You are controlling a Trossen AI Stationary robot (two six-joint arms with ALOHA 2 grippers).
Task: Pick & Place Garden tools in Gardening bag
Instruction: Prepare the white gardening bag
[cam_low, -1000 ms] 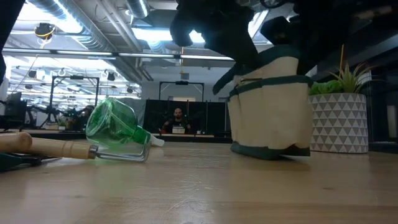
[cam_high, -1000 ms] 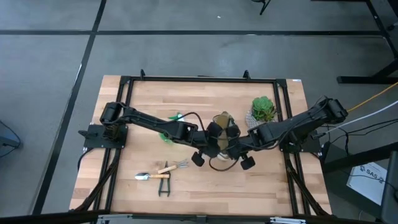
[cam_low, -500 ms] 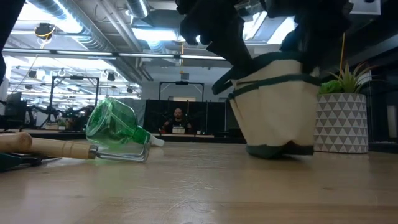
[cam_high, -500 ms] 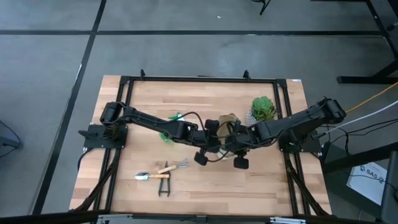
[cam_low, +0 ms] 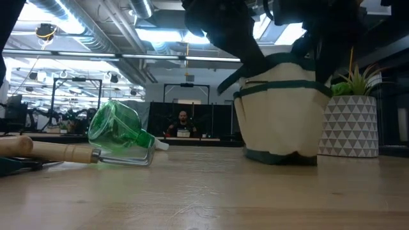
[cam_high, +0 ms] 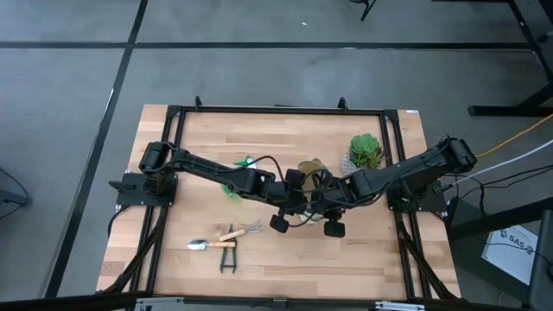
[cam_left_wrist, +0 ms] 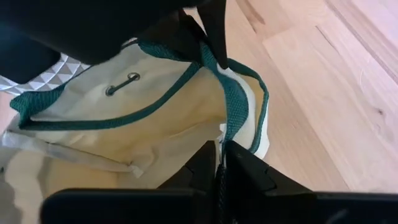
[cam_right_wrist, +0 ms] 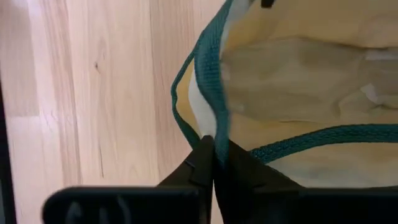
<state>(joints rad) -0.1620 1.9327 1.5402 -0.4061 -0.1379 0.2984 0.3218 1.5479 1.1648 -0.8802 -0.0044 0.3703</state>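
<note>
Left gripper (cam_left_wrist: 219, 163) and right gripper (cam_right_wrist: 213, 154) each pinch the gardening bag (cam_low: 278, 105) rim, at opposite sides. 3 tools (cam_high: 226, 240) lie beyond its left-arm side; left arm nearer.

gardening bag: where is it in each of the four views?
High view: gardening bag mid-table, between both grippers.
Low view: right of centre, standing upright.
Left wrist view: fills the frame, green rim pinched.
Right wrist view: fills the right side, rim pinched.
Shared landmark: white pot plant beside it.
</note>
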